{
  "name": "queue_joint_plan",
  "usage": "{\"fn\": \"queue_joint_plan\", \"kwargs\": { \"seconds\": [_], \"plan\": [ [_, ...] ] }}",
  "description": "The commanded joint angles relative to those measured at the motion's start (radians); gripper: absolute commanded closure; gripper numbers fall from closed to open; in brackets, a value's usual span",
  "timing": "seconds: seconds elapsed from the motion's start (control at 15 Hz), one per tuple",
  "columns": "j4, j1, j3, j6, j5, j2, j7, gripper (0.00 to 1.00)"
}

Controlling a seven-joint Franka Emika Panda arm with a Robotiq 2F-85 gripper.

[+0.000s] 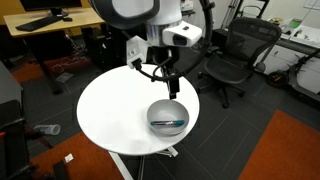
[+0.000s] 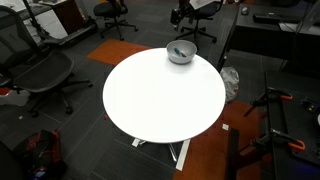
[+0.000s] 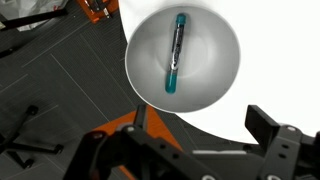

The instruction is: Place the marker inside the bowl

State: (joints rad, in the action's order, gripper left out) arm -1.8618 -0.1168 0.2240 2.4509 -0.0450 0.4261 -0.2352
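The teal-blue marker (image 3: 176, 52) with a dark middle lies inside the light grey-white bowl (image 3: 215, 60), across its bottom. The bowl stands near the edge of the round white table (image 1: 110, 110). In both exterior views the marker (image 1: 170, 123) (image 2: 180, 52) shows inside the bowl (image 1: 155, 112) (image 2: 175, 58). My gripper (image 3: 200, 125) is open and empty, above the bowl and apart from it. It hangs over the bowl's far side in an exterior view (image 1: 170, 82). The gripper shows in the exterior view that looks across the table.
Black office chairs (image 1: 235, 55) (image 2: 40, 72) stand around the table. A wooden desk (image 1: 45, 25) is at the back. Orange floor patches (image 2: 205, 150) lie beside the table's base. The bowl sits close to the table's rim.
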Motion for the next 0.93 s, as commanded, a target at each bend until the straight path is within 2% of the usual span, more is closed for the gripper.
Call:
{"fn": "queue_joint_plan", "kwargs": {
  "seconds": [0.0,0.27,0.53,0.67,0.73,0.87],
  "plan": [
    [-0.178,-0.008,-0.033,-0.048,0.014,-0.218,0.081,0.0],
    [-0.275,-0.008,-0.05,-0.126,0.013,-0.362,0.13,0.0],
    [-0.34,-0.008,-0.06,-0.191,0.009,-0.454,0.146,0.0],
    [-0.372,-0.006,-0.065,-0.198,0.008,-0.481,0.157,0.0],
    [-0.318,-0.011,-0.063,-0.182,0.002,-0.426,0.131,0.0],
    [-0.344,-0.01,-0.066,-0.183,0.002,-0.446,0.134,0.0]
  ]
}}
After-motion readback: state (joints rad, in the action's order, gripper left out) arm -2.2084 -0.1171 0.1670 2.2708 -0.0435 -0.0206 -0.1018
